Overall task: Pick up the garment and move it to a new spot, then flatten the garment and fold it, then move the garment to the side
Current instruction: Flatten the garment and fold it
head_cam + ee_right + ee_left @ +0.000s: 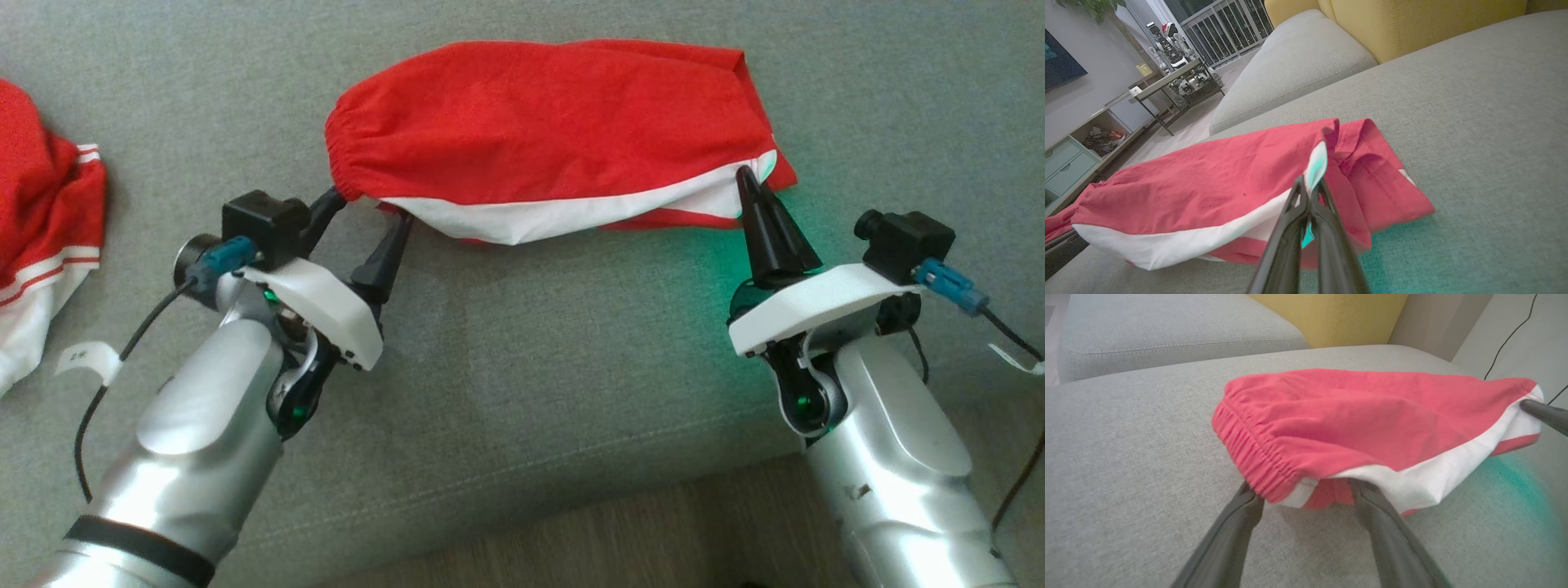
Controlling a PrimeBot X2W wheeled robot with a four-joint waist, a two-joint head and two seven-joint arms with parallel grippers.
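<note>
Red cloth with a white band, the garment (555, 122) lies stretched across the grey sofa cushion (522, 384), at the far middle of my head view. My right gripper (744, 175) has its two fingers pressed together on the white-edged hem at the garment's right end. My left gripper (371, 211) stands with its fingers wide apart at the elastic waistband on the left end. The tips reach just under the edge and do not pinch it. Another red and white cloth (45, 196) lies at the left, well apart.
</note>
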